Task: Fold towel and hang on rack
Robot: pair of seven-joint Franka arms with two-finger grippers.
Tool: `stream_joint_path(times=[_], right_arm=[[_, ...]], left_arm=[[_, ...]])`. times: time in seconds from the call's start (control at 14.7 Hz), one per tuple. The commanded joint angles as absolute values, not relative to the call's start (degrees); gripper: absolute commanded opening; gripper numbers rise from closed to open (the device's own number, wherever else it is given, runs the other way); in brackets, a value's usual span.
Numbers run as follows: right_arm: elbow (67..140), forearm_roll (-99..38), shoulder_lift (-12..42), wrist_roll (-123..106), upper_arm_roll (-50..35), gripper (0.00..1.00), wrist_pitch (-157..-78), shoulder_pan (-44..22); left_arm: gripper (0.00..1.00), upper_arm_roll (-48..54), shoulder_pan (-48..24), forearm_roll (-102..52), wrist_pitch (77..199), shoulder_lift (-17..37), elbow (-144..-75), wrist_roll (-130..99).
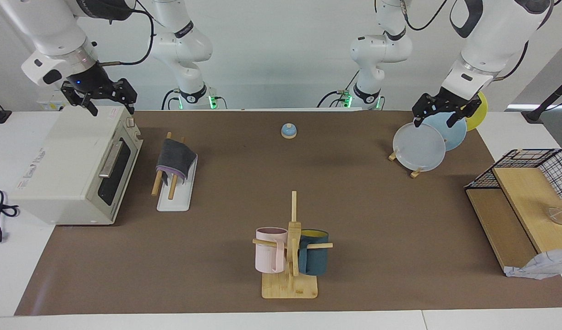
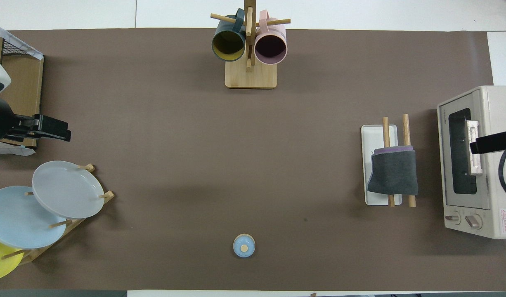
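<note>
The towel (image 1: 175, 158) hangs folded, grey face out, over both rods of the rack (image 1: 174, 196), at about three o'clock in the overhead view, beside the toaster oven (image 1: 77, 165). It looks soft, light and limp; pinch a hanging edge. The right gripper (image 1: 99, 97), fingers spread and empty, hovers over the oven; the left gripper (image 1: 440, 111), also spread, is over the plates (image 1: 419, 146)

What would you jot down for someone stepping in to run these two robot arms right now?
Left gripper: open, holds nothing, up over the plate stand.
Right gripper: open, holds nothing, up over the toaster oven.
Towel: folded, draped over both rods of the rack, beside the oven.
Done: folding and hanging.
Left: apparently nothing; check the towel sits securely.
</note>
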State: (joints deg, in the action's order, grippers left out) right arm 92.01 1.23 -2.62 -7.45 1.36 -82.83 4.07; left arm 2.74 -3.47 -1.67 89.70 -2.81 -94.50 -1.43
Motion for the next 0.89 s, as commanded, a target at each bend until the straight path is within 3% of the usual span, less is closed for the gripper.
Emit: stream_joint_path(times=[0.0,0.14,0.34,0.61,0.82], right_arm=[[89.5,2.3,-1.0,-5.8,1.2,1.00,-79.4,4.1],[85.6,1.3,1.6,-4.4,1.2,1.00,-75.6,4.0],[85.7,1.6,0.7,-3.6,1.0,1.00,-74.4,1.2],[87.5,2.2,-0.6,-2.6,10.6,1.00,-74.8,-9.6],[88.0,1.9,0.0,-1.6,12.8,1.00,-77.1,-9.4]], left_arm=[[1.00,2.5,-3.3,-2.3,89.8,-3.0,-94.4,-0.8],[1.00,2.5,-3.3,-2.3,89.8,-3.0,-94.5,-0.8],[1.00,2.5,-3.3,-2.3,89.7,-3.0,-94.4,-0.8],[1.00,2.5,-3.3,-2.3,89.8,-3.0,-94.4,-0.8],[1.00,2.5,-3.3,-2.3,89.7,-3.0,-94.5,-0.8]])
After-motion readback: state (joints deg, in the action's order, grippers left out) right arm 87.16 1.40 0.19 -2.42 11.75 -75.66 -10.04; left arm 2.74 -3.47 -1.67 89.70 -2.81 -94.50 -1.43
